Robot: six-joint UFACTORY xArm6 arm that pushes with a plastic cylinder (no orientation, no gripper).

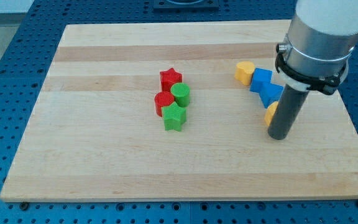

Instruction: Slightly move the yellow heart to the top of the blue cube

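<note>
Nearest the camera, my tip (279, 136), a bare rod pinching nothing, sits below the blue cube (261, 79) and far from the yellow heart (245, 72) up-left, so pushing upward risks scattering the cube instead.

Two clusters on the board (104, 168) — one mid-board, one beside my tip (279, 137).

Just to the view's left of my tip and partly hidden by the rod lies a yellow block (270, 113); above it sit the lower blue block (271, 93), the blue cube (261, 79) and the yellow heart (245, 72), touching in a chain running up-left. Well apart to the left — red star (170, 78), green cylinder (181, 94), red block (163, 101), green star (174, 117), all packed together.
</note>
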